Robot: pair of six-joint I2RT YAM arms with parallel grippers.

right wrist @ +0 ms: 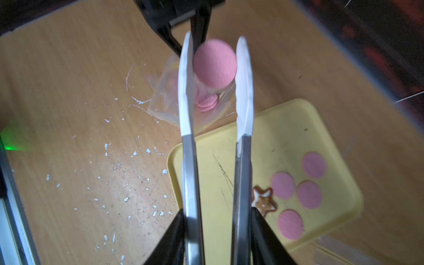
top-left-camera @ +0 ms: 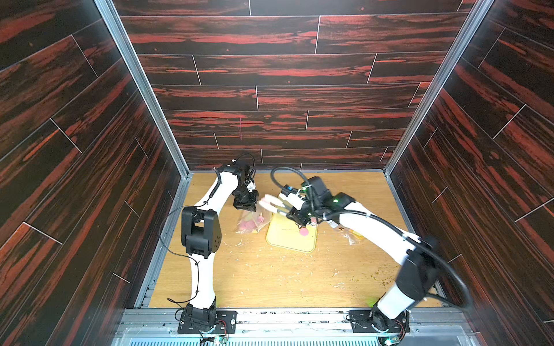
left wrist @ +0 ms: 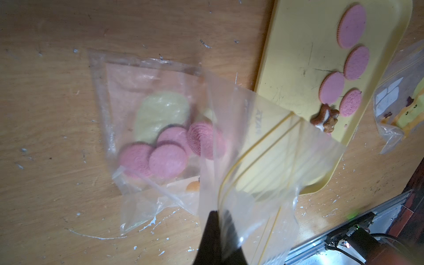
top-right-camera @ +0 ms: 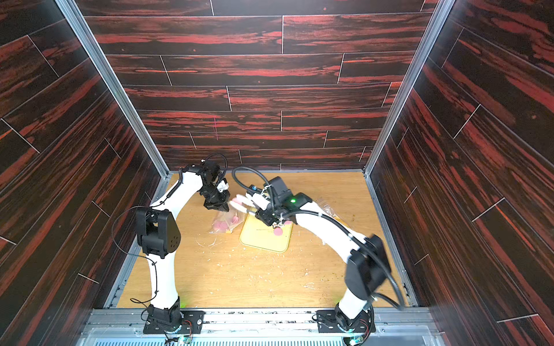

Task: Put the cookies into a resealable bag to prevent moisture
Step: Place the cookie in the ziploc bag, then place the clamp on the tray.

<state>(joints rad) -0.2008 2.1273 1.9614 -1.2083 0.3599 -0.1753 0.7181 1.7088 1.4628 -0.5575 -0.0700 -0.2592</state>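
My left gripper (left wrist: 218,214) (top-left-camera: 245,206) is shut on the rim of the clear resealable bag (left wrist: 263,128) (top-left-camera: 253,223) and holds its mouth up off the table. Several pink cookies (left wrist: 167,160) lie inside. My right gripper (right wrist: 218,211) (top-left-camera: 295,217) is shut on metal tongs (right wrist: 189,160) with white tips. A blurred pink cookie (right wrist: 214,63) sits between the tips, above the bag's mouth; whether it is pinched or loose I cannot tell. More pink cookies (right wrist: 309,195) (left wrist: 351,25) and a brown star cookie (right wrist: 263,202) (left wrist: 324,118) lie on the yellow tray (right wrist: 286,128) (top-left-camera: 287,239).
A second clear bag (top-left-camera: 352,235) (left wrist: 403,91) with yellow pieces and white squares lies right of the tray, under the right arm. White crumbs are scattered on the wooden table (top-left-camera: 269,278). Dark panelled walls enclose three sides.
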